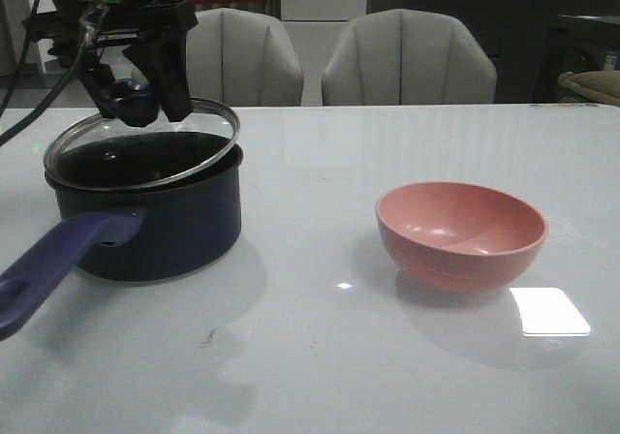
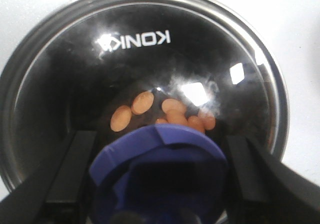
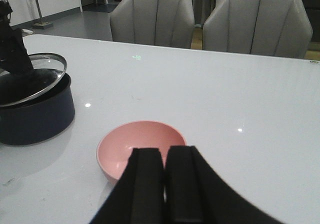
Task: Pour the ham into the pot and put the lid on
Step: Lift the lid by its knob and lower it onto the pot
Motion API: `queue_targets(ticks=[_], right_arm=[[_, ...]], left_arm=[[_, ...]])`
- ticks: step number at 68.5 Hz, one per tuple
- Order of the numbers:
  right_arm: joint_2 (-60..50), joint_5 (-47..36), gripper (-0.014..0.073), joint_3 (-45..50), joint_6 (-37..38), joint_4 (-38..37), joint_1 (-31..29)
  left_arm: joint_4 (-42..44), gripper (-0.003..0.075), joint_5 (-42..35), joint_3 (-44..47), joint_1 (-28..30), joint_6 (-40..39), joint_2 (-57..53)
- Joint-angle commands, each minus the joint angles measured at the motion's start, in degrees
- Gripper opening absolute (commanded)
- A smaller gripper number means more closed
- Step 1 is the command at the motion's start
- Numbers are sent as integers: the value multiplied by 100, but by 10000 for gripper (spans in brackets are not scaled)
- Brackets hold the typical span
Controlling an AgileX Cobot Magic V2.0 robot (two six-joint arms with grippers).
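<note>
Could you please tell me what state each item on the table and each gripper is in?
Lid: tilted on the saucepan, not seated flat.
Saucepan: upright, holding the ham.
Ham: inside the saucepan.
Pink bowl: upright, empty.
Left gripper: fingers closed on the lid's knob.
Right gripper: shut, empty.

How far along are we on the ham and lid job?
Pouring looks done: the ham lies inside the pot, and the pink bowl sits empty. In hand: the left gripper grips the lid's knob, with the lid tilted on the rim. Left: seat it flat and release. The right gripper is shut and idle.
</note>
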Motion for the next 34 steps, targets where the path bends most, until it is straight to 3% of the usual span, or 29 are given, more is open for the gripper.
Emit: queue_targets(ticks=[1,26,34], right_arm=[[42,-421,164,-158,-43,-5,7],[42,-421,164,-158,-43,-5,7],[42,-421,164,-158,-43,-5,7]], left_arm=[[-144,225,-223,-218,-35,-52,-262],[-123,536,-185,-277,-35,-52,-9],[-123,590,-159,-287,-35,-52,3]])
